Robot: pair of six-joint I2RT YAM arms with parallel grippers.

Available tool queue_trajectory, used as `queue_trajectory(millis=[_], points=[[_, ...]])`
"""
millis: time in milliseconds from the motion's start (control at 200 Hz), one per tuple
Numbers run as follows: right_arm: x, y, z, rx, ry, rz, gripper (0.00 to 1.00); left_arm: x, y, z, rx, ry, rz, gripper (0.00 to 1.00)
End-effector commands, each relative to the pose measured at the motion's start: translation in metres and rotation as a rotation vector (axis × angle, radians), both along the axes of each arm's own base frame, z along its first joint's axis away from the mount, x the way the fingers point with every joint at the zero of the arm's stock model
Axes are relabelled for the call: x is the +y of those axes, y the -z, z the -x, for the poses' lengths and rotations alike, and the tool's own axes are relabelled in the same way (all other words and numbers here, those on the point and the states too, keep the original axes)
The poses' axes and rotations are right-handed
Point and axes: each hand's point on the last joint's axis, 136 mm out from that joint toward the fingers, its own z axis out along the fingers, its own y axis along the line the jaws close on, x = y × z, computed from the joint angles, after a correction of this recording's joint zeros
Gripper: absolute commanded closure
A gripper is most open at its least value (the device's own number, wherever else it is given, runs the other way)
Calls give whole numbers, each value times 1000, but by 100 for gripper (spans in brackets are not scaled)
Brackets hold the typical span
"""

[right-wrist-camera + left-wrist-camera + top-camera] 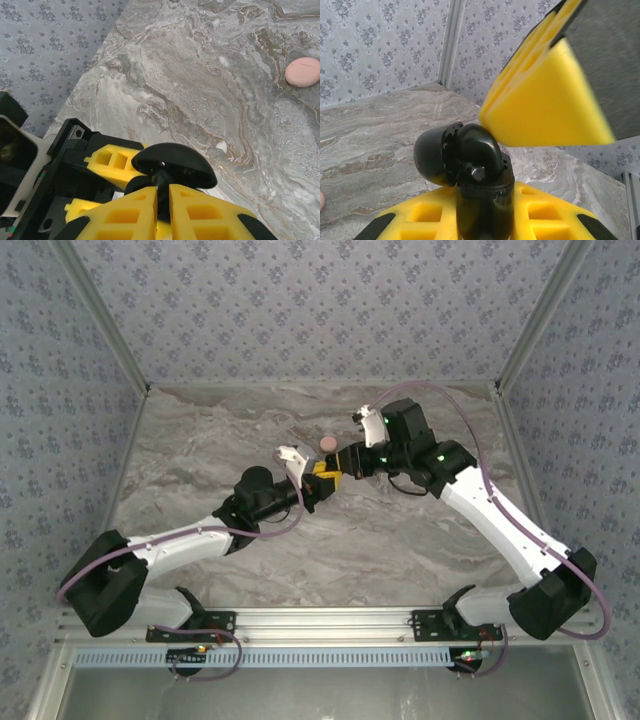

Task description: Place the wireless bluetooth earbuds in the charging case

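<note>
Black case (172, 164), perhaps, half-hidden between jaws

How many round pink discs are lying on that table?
1. The pink disc lies on the table, toward the far side near the middle; others may be hidden.

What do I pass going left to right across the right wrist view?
left gripper → black charging case → pink disc
</note>
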Motion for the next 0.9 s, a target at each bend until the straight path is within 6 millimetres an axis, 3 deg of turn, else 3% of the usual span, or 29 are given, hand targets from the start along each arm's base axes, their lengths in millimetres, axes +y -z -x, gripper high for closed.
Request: queue_trajectory(millis=[0, 225, 600, 765, 895], points=[[0, 0, -2, 14, 4, 8, 85, -4, -37, 10, -87, 50, 67, 78], [3, -2, 1, 24, -20, -4, 85, -5, -35, 12, -87, 61, 61, 78], [5, 1, 11, 52, -82, 13, 73, -7, -39, 16, -116, 89, 60, 79], [2, -11, 12, 13, -77, 3, 72, -5, -35, 11, -109, 55, 43, 79], [-9, -22, 9, -36, -19, 7, 65, -3, -36, 12, -117, 53, 36, 79]])
